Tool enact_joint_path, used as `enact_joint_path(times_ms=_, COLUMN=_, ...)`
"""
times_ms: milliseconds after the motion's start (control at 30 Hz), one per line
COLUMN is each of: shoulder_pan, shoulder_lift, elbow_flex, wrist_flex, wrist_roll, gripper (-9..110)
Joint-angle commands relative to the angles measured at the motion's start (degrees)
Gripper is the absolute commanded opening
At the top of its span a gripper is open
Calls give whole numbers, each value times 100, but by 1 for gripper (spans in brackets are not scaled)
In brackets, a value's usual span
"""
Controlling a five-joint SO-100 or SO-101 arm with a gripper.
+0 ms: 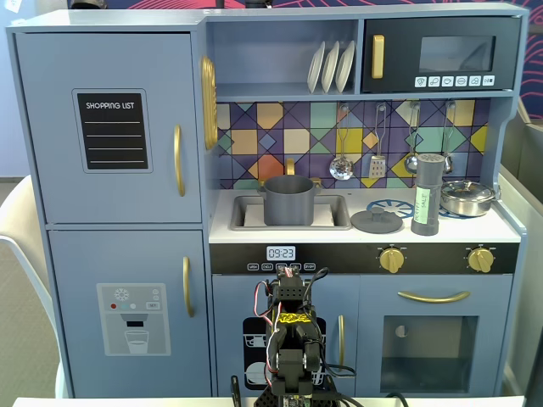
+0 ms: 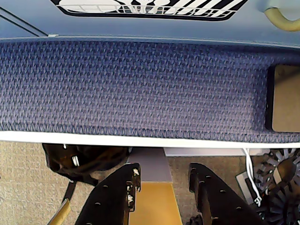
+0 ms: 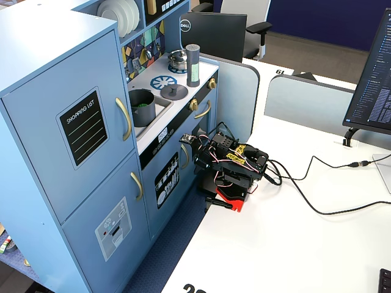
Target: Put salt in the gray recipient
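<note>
The salt (image 1: 427, 195) is a tall dark-gray shaker with a pale green label. It stands upright on the toy kitchen's counter, right of the sink, and also shows in the other fixed view (image 3: 193, 65). The gray recipient (image 1: 289, 201) is a matte gray pot standing in the sink; in the side-on fixed view (image 3: 142, 107) it is open-topped. My arm (image 1: 293, 335) is folded low in front of the kitchen's lower doors (image 3: 232, 168), far below both. In the wrist view my gripper (image 2: 164, 171) points down past the table edge, open and empty.
A flat gray lid (image 1: 377, 221) lies between sink and salt. A shiny steel pan (image 1: 467, 197) sits right of the salt. Hanging utensils (image 1: 342, 165) are behind the counter. Cables (image 3: 317, 195) cross the white table (image 3: 293, 244). A blue fabric strip (image 2: 140, 84) lies along the table edge.
</note>
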Motion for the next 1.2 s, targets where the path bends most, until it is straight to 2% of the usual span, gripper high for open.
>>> enact_joint_path(times_ms=0, shoulder_pan=97, shoulder_lift=18, elbow_flex=-26, wrist_flex=26, wrist_roll=-26, gripper=0)
enact_joint_path(times_ms=433, shoulder_pan=105, shoulder_lift=18, elbow_flex=-35, wrist_flex=18, wrist_roll=-149, gripper=0)
enact_joint_path(times_ms=567, shoulder_pan=624, shoulder_lift=18, elbow_flex=-352, wrist_flex=-369, wrist_roll=35, gripper=0)
enact_joint_path(times_ms=700, shoulder_pan=1626, shoulder_lift=18, elbow_flex=-1424, wrist_flex=-527, wrist_roll=-176, gripper=0)
enact_joint_path(times_ms=967, shoulder_pan=3779, shoulder_lift=-879, elbow_flex=-2856, wrist_flex=-2795, wrist_roll=-237, gripper=0)
enact_joint_path(times_ms=1167, shoulder_pan=4263, shoulder_lift=-2118, elbow_flex=-3621, wrist_flex=-4869, wrist_roll=-62, gripper=0)
